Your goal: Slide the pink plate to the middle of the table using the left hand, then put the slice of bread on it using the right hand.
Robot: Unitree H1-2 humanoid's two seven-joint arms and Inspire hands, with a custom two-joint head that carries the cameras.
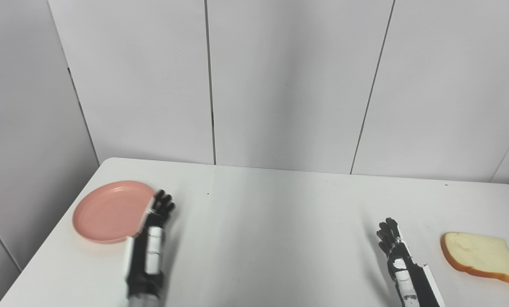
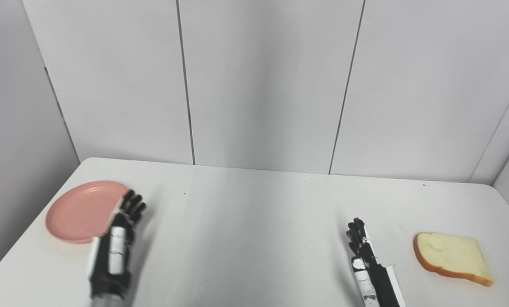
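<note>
Round pink plate (image 1: 109, 211), shallow with raised rim, at far left of white worktop (image 1: 263, 238). Left hand (image 1: 154, 232) at its right edge, fingers extended, holding nothing. Bread slice (image 1: 480, 256), pale crumb, orange-brown crust, flat at far right. Right hand (image 1: 393, 245) nearby, empty, fingers straight.
</note>
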